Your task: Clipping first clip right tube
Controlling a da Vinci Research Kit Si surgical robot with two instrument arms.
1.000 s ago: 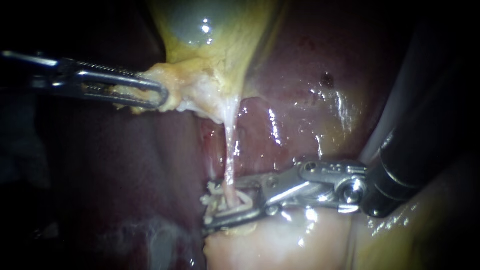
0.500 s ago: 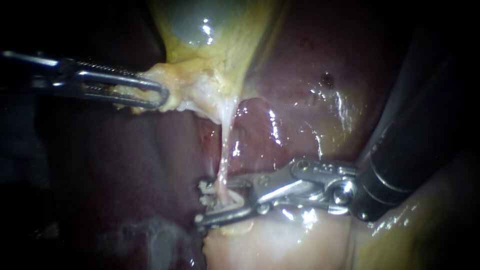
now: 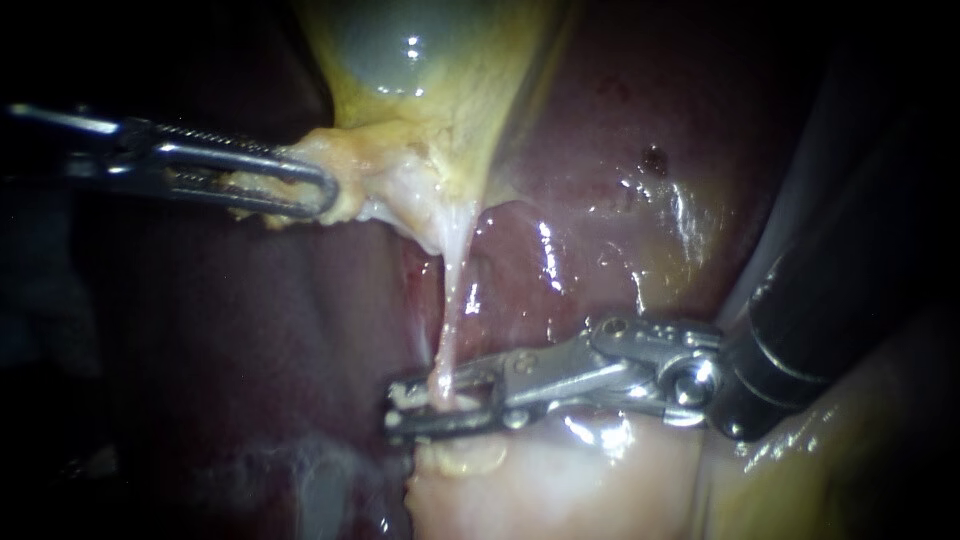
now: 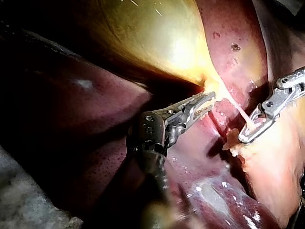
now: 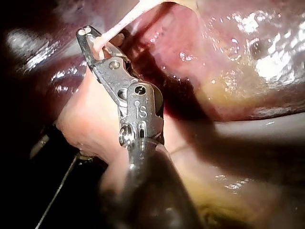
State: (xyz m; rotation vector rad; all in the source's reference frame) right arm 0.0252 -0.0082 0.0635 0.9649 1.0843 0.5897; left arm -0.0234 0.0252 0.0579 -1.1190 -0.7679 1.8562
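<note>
**Q:** What can go wrong from this position?

**A:** Three faults are possible, all by judgement.
1. Tearing. The tube [image 3: 455, 290] is thin and stretched taut. Extra pull from the left instrument [image 3: 325, 195], or sideways drag from the right instrument [image 3: 400, 407], could tear it where it lies between the jaws.
2. Incomplete closure. If the squeeze is released before the clip [image 3: 404, 395] is fully pressed, the clip could sit loose or slip along the tube.
3. Unwanted capture. A pale lump [image 3: 520, 480] lies just under the lower jaw, so a downward drift could nip it.

**Q:** What is the state of the right tool?

**A:** It is partly closed, with a clear gap still between the jaws. The tube lies between the jaws, not yet squeezed by both. The tube crosses them at about mid-length, and pale clip material shows toward the tips.

**Q:** And the left tool?

**A:** It is closed on the neck tissue [image 3: 390, 180] below the gallbladder [image 3: 420, 60], and tissue fills the space between its jaws. It is well apart from the right tool.

**Q:** Where is the tube?

**A:** It runs from the neck tissue down into the right tool, in front of the liver [image 3: 620, 130]. Only one tube shows, so I cannot tell whether it is the right or the left one.
</note>
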